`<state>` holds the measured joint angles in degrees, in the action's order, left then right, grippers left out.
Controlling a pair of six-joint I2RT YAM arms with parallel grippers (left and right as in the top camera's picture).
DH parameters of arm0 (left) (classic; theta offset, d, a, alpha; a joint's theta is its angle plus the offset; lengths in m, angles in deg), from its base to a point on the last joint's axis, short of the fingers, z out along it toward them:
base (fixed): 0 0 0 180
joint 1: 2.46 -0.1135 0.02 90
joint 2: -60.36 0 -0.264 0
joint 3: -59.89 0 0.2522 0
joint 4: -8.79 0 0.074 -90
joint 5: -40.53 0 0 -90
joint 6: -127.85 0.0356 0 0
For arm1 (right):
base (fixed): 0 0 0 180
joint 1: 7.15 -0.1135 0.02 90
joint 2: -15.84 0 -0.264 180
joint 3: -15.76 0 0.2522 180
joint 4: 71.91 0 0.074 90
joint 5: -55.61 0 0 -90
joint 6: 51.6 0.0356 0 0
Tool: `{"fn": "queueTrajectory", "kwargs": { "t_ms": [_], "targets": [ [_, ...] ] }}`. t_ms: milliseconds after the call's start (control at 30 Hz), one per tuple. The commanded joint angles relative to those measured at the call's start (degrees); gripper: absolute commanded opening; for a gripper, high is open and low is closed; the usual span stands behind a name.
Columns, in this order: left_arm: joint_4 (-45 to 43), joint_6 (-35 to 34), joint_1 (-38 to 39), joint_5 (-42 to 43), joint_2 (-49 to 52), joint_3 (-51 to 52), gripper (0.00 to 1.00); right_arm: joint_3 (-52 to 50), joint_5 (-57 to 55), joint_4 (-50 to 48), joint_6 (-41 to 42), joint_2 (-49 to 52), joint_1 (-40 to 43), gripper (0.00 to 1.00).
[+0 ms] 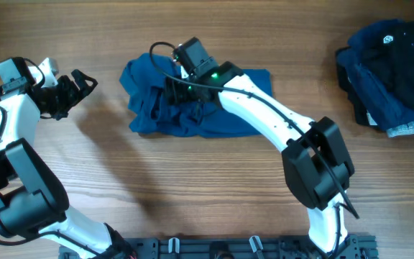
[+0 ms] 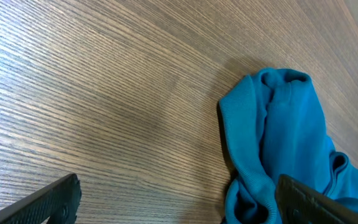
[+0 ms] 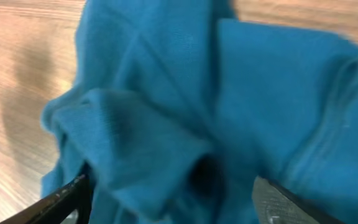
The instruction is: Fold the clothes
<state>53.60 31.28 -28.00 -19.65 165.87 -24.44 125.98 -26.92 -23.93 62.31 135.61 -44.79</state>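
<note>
The medium-blue soft fabric shirt (image 1: 221, 119) lies partly folded, its left end bunched, on the wooden worktop (image 1: 192, 187), just toward 12 o'clock of its middle in the overhead view. It is not yet spread flat, but by my reading the folding is already well under way.

The right pincer (image 1: 182, 93) hangs over the shirt's 10 o'clock part. Its fingers are spread wide, with bunched cloth lying between them and nothing pinched. The left pincer (image 1: 83, 90) is also spread and empty, off the cloth at the shirt's 9 o'clock, with bare wood below it.

**Risks**
- The folds are stacked, so a closing pinch here would likely catch several layers at once and lift the whole bundle instead of one edge.
- Nothing pins the shirt, so a sideways pull could drag it across the smooth wood or twist it tighter.

**Hard to make out**
- The right arm covers the shirt's middle from above.
- The right wrist view is blurred, and both wrist views show only the fingertips, near 6 o'clock.
- I cannot tell collar, placket or sleeve apart anywhere in the shirt.
- A pile of dark garments (image 1: 394, 65) sits well apart at 2 o'clock.
</note>
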Motion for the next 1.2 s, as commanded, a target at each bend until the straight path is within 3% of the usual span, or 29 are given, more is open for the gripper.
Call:
{"fn": "queueTrajectory", "kwargs": {
  "t_ms": [0, 133, 600, 800, 833, 867, 900, 933, 967, 1000, 1033, 1167],
  "targets": [
    [0.0, 0.1, -0.3, 0.0, -0.5, -0.7, 1.00, 0.4, -0.9, -0.4, -4.2, -6.5, 1.5, 0.67],
    [0.0, 0.1, -0.3, 0.0, -0.5, -0.7, 1.00, 0.4, -0.6, -2.2, -4.4, -6.8, 1.1, 0.04],
    [0.5, 0.1, -0.3, 0.1, -0.5, -0.7, 1.00, 0.4, 5.4, -8.0, 0.2, 8.4, -1.0, 0.05],
    [2.5, 0.1, -0.2, 0.1, -0.5, -0.7, 1.00, 0.7, 9.5, -8.0, 0.2, 7.7, 2.0, 0.04],
    [3.0, 0.1, -0.1, 0.1, -0.5, -0.7, 1.00, 1.2, 11.0, -7.7, 0.0, 6.8, 2.8, 0.06],
    [3.3, 0.1, 0.1, 0.1, -0.5, -0.7, 1.00, 1.9, 12.2, -7.2, -0.2, 5.4, 3.5, 0.16],
    [3.6, 0.2, 0.4, 0.3, -0.5, -0.7, 1.00, 2.5, 13.2, -6.9, -1.0, 4.2, 4.0, 0.37],
    [4.0, 0.3, 1.0, 0.8, -0.5, -0.7, 1.00, 3.7, 14.8, -5.7, -3.0, 2.0, 4.8, 0.64],
    [4.2, 0.6, 2.0, 1.5, -0.5, -0.7, 1.00, 5.2, 15.1, -3.4, -4.4, -0.6, 5.6, 0.83],
    [4.3, 2.4, 3.2, 2.6, -0.5, -0.7, 1.00, 6.5, 15.0, -1.2, -6.1, -2.9, 6.2, 0.95],
    [4.1, 3.6, 4.7, 3.3, -0.5, -0.7, 1.00, 7.3, 14.8, 0.3, -7.5, -4.7, 6.6, 0.99],
    [0.4, 6.1, 12.1, 4.0, -0.5, -0.7, 1.00, 7.6, 10.3, 6.2, -11.3, -12.5, 9.1, 0.99]
  ]
}}
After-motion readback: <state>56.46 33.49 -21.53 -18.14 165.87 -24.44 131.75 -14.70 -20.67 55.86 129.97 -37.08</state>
